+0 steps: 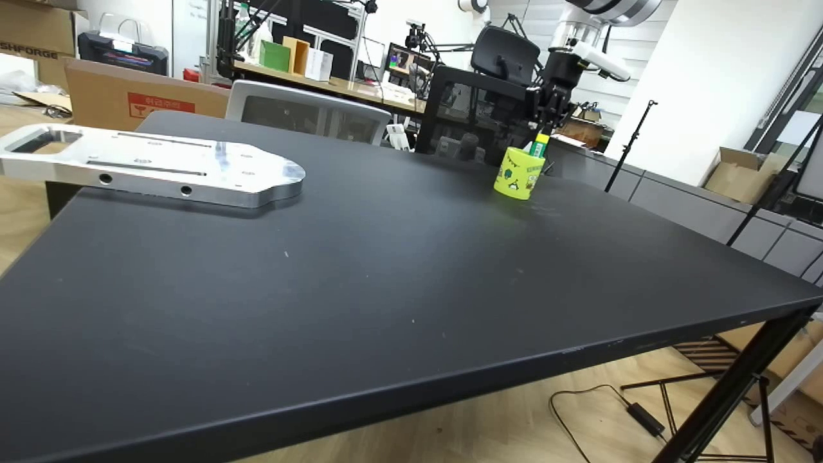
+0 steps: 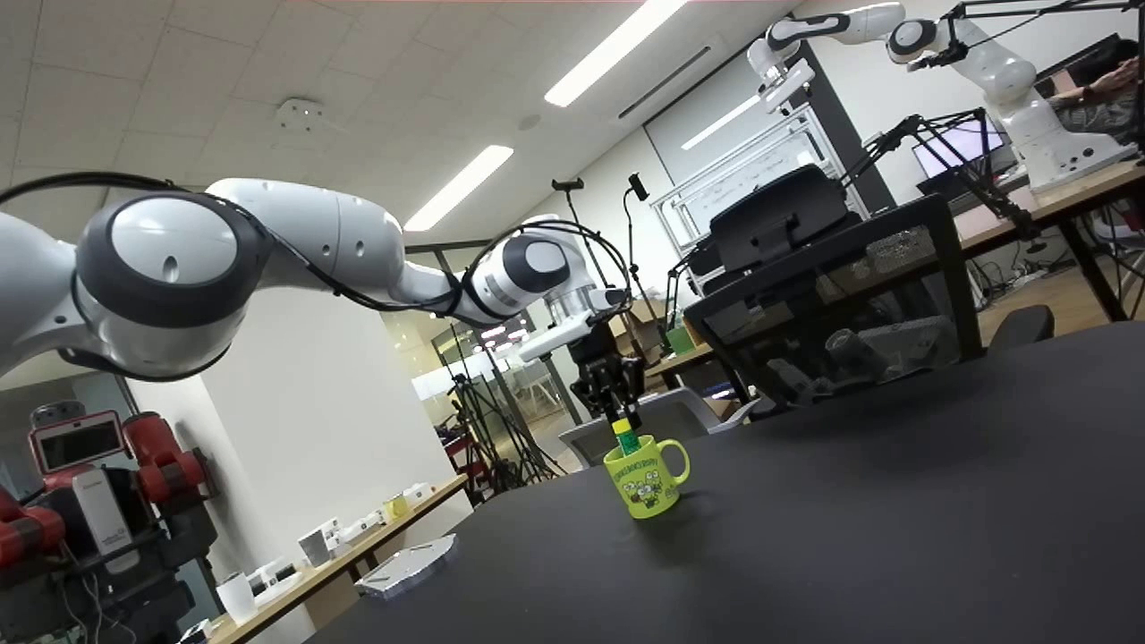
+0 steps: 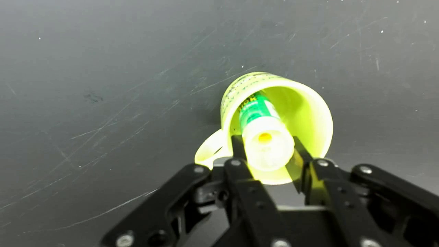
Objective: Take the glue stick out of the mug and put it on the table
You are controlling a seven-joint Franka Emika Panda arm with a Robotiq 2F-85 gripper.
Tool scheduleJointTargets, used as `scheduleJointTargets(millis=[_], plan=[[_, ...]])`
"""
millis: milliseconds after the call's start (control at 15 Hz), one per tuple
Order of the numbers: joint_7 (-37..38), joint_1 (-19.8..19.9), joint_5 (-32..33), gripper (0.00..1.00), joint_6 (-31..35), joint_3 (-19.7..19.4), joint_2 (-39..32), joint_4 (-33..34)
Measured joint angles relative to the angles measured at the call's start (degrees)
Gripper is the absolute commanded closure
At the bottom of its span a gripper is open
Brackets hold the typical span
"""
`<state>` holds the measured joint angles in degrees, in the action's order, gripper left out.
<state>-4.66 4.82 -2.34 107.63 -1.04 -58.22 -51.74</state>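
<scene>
The yellow-green mug (image 1: 517, 173) stands on the black table (image 1: 360, 276); it also shows in an exterior view (image 2: 646, 487) with its handle. In the wrist view the mug (image 3: 317, 116) shows its open top. The glue stick (image 1: 538, 148), also in an exterior view (image 2: 629, 440), leans inside it, yellow end up. In the wrist view the glue stick (image 3: 257, 109) shows a green body and an overexposed end. My gripper (image 3: 268, 139) has narrowed fingers pressed on both sides of that end. It is above the mug in both exterior views (image 1: 545, 128) (image 2: 623, 416). The stick's lower end is hidden.
A silver metal plate (image 1: 161, 157) lies at the table's side and juts past its edge; it also shows in an exterior view (image 2: 410, 565). A black mesh chair (image 2: 859, 295) and a grey chair (image 1: 308, 112) stand against the table's edge near the mug.
</scene>
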Motion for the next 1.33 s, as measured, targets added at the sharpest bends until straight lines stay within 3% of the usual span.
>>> scheduleJointTargets(millis=[333, 600, 933, 1333], plan=[[-1.34, -0.01, -0.04, 0.91, 3.23, 0.06, 2.60, -0.30], [-3.53, 0.19, -0.04, 0.91, 6.87, 0.04, 7.09, -4.25], [-8.60, 2.31, -0.01, 0.91, 12.23, 0.02, 16.05, -15.89], [-15.67, 8.52, -0.22, 0.91, 17.99, -0.35, 26.56, -32.41]])
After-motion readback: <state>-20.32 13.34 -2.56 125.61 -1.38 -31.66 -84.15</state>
